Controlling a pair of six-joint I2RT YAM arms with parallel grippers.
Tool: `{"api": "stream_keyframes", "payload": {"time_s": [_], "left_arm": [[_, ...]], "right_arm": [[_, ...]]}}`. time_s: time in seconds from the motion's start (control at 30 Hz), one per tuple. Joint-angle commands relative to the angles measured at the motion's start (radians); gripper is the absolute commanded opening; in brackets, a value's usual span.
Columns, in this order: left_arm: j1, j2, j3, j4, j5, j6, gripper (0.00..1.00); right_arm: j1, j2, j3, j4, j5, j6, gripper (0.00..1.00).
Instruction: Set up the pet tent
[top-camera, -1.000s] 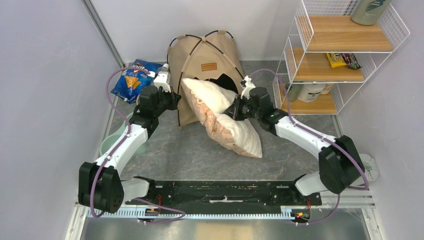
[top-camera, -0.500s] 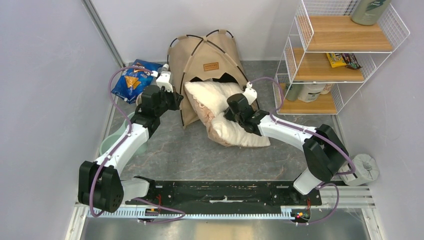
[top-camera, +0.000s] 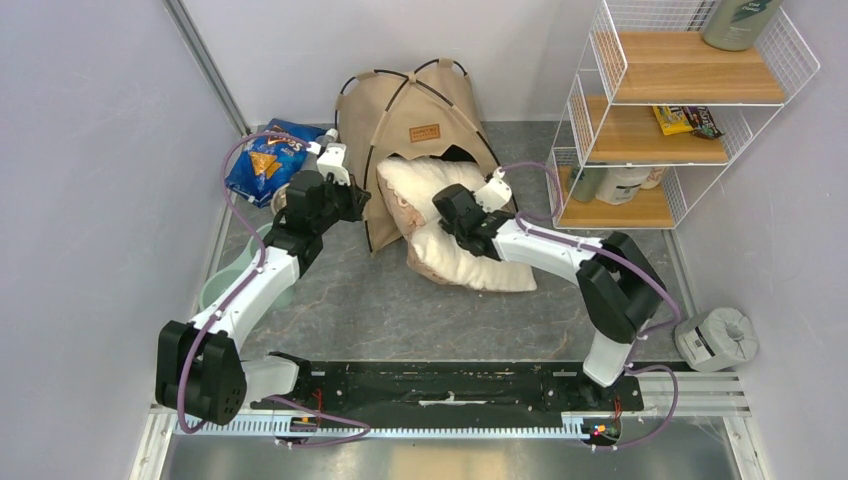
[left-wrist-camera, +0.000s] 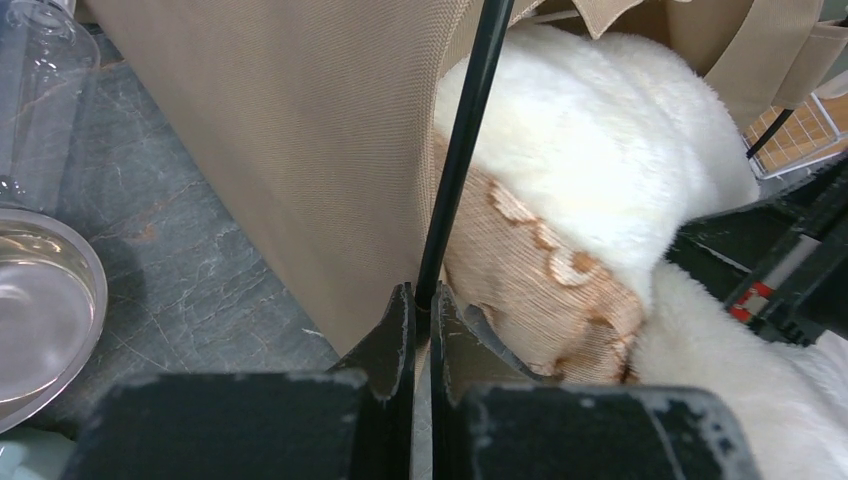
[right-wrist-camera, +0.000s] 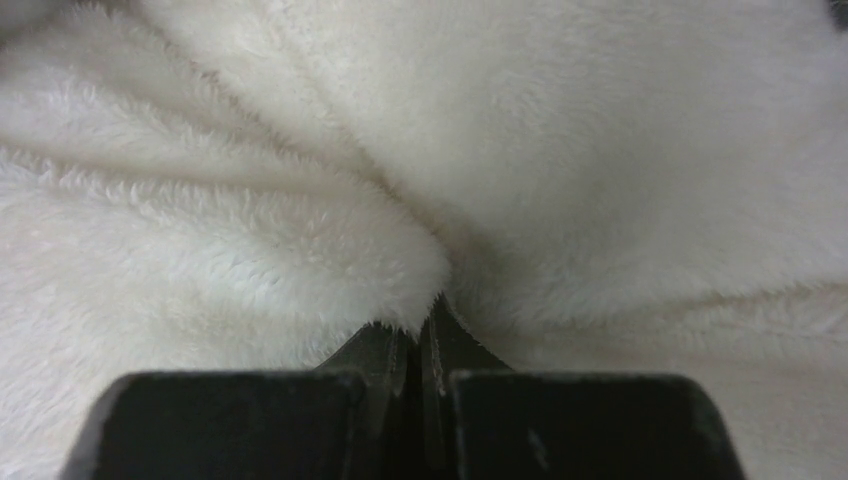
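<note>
Top cam first: the tan canvas pet tent (top-camera: 410, 110) with thin black poles stands at the back of the table (top-camera: 350, 300), arched doorway facing your arms. The fluffy white pillow (top-camera: 470, 265) lies half in that doorway, its long axis running from the opening out toward the near right. Your left gripper (top-camera: 352, 200) sits at the tent's front left edge. Your right gripper (top-camera: 447, 212) is on top of the pillow, just in front of the opening, so that's the nearer arm for feeding it in.

Left wrist cam: fingers pressed together on a black pole (left-wrist-camera: 465, 140) at the fabric edge, with the pillow just right of it and touching the canvas.

Right wrist cam: fingers squeezed on a pinch of white fluff, and nothing else is visible. Judging from the top view, the doorway lies ahead and slightly left of this gripper, so I'd push along the pillow's length.
</note>
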Motion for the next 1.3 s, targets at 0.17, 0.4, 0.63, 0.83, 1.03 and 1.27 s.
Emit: {"api": "stream_keyframes", "payload": {"time_s": [0.17,0.4,0.63,0.83,1.03,1.27], "left_arm": [[-0.009,0.002,0.039,-0.023,0.003,0.031,0.02],[-0.010,0.015,0.052,-0.046,-0.026,0.011,0.02],[-0.011,0.024,0.070,-0.087,-0.043,-0.001,0.02],[-0.014,0.038,0.071,-0.098,-0.063,-0.002,0.02],[-0.021,0.042,0.076,-0.109,-0.063,-0.005,0.02],[-0.023,0.038,0.079,-0.112,-0.063,-0.004,0.02]], "right_arm": [[0.000,0.145,0.166,-0.003,0.121,-0.223,0.03],[0.010,0.058,0.037,0.315,-0.098,-0.595,0.42],[0.011,-0.126,0.001,0.114,-0.083,-0.652,0.85],[0.010,-0.311,-0.065,0.054,-0.070,-0.668,0.97],[-0.005,-0.336,-0.114,-0.024,0.034,-0.719,0.97],[-0.068,-0.209,-0.151,-0.003,-0.090,-0.793,0.97]]}}
